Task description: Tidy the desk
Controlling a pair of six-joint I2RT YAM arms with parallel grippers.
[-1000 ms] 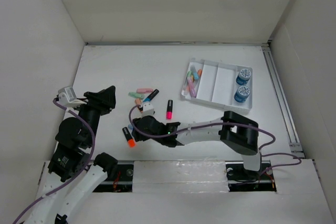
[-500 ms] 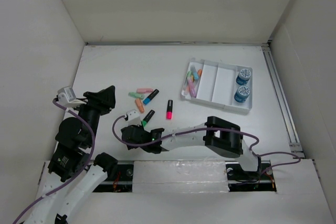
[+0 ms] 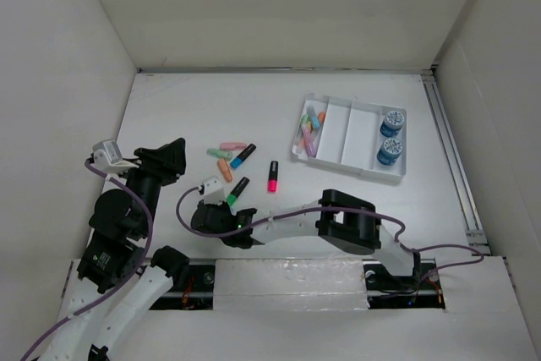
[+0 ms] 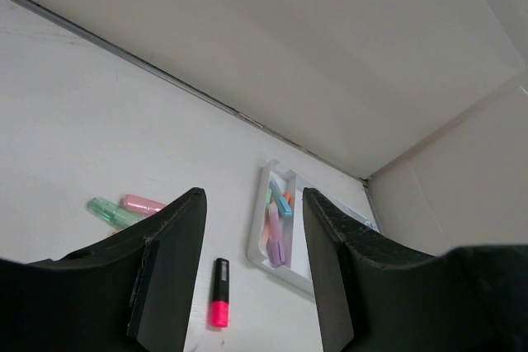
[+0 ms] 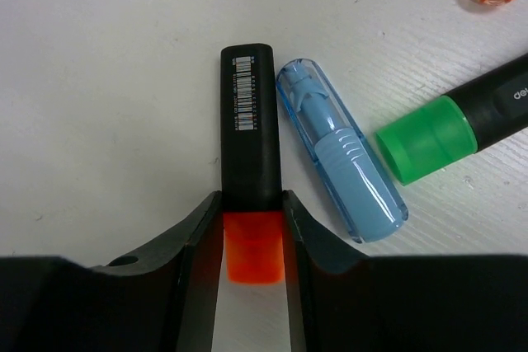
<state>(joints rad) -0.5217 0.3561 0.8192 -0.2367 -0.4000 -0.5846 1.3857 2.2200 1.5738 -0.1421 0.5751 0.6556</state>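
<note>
The white desk [image 3: 194, 107] holds scattered highlighters. My right gripper [image 3: 216, 219] is low over the desk's front left. In the right wrist view it [image 5: 252, 199] is shut on an orange-capped black highlighter [image 5: 250, 113] lying on the desk. A light-blue highlighter [image 5: 342, 154] lies right beside it, then a green-capped one [image 5: 445, 133], which also shows in the top view [image 3: 239, 188]. My left gripper [image 3: 173, 158] is open and empty, raised at the left; the left wrist view shows it [image 4: 252, 204] too.
A pink-capped highlighter [image 3: 273, 176], a blue-capped one [image 3: 243, 155] and pastel pink [image 3: 232, 146], green [image 3: 218, 153] and orange [image 3: 225, 169] ones lie mid-desk. A white compartmented tray [image 3: 349, 161] at the right holds pastel highlighters [image 3: 311, 128] and two blue rolls [image 3: 391, 137]. White walls surround the desk.
My right gripper has moved left and toward the front edge, onto the orange-capped highlighter, and now covers it in the top view. The green-capped highlighter is uncovered. The left arm has not moved.
</note>
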